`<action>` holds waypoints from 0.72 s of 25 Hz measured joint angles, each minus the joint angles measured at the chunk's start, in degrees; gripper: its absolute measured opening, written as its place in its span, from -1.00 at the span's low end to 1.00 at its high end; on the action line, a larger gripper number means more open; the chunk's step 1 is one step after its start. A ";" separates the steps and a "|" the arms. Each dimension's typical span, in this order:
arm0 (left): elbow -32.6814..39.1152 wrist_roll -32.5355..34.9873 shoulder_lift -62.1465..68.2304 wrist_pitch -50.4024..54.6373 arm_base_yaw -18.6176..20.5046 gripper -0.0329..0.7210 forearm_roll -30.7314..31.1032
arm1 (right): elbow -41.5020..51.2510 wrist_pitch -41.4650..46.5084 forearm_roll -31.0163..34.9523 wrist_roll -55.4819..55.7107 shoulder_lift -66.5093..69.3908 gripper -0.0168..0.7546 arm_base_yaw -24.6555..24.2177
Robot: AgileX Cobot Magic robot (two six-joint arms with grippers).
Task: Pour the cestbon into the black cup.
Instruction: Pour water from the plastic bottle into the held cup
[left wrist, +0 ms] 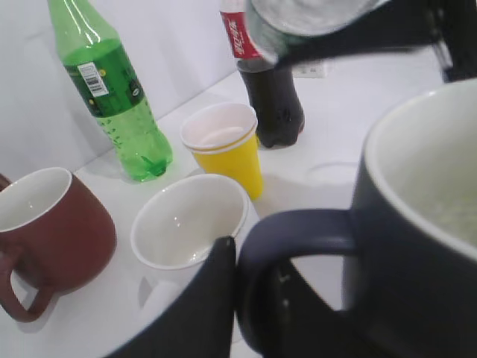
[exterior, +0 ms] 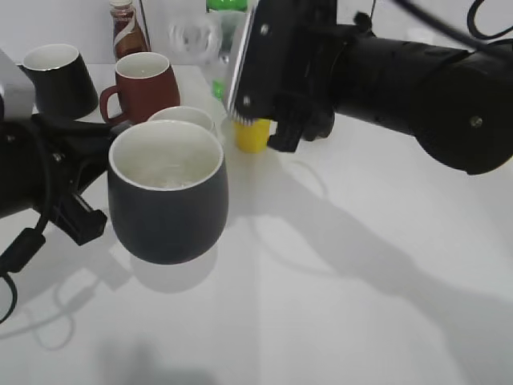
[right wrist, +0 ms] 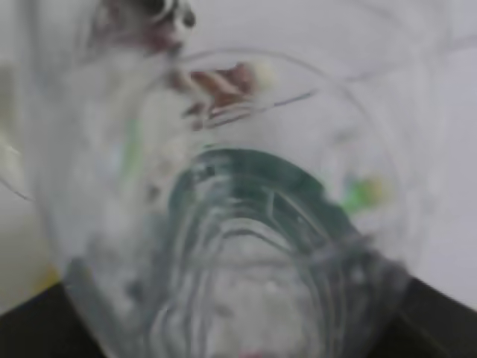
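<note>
While left gripper (exterior: 76,188) clamped black cup (exterior: 168,196) by handle, lifted off white table (exterior: 361,305), right gripper (exterior: 276,120) held cestbon (right wrist: 246,246) tight, above and behind cup.

Bright, even light falls on the white table (exterior: 361,305), and the right arm (exterior: 417,80) casts a soft grey shadow across it. The right wrist view is badly blurred — the clear bottle (right wrist: 246,246) fills it, smeared. The near mug (left wrist: 417,246) looks soft — too close.
</note>
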 joint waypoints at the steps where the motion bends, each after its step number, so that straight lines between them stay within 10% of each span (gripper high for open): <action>1: 0.00 0.00 0.00 -0.18 0.00 -0.78 -0.14 | 0.00 1.25 0.00 5.53 -0.12 0.26 0.00; 9: 0.00 0.00 0.00 -5.42 6.16 -0.78 -2.52 | 0.00 4.96 -7.21 54.92 -3.45 0.26 -3.01; 18: 0.00 0.00 2.90 -12.39 26.57 -0.78 -4.54 | 7.28 1.66 -15.96 77.21 -4.48 0.26 -13.90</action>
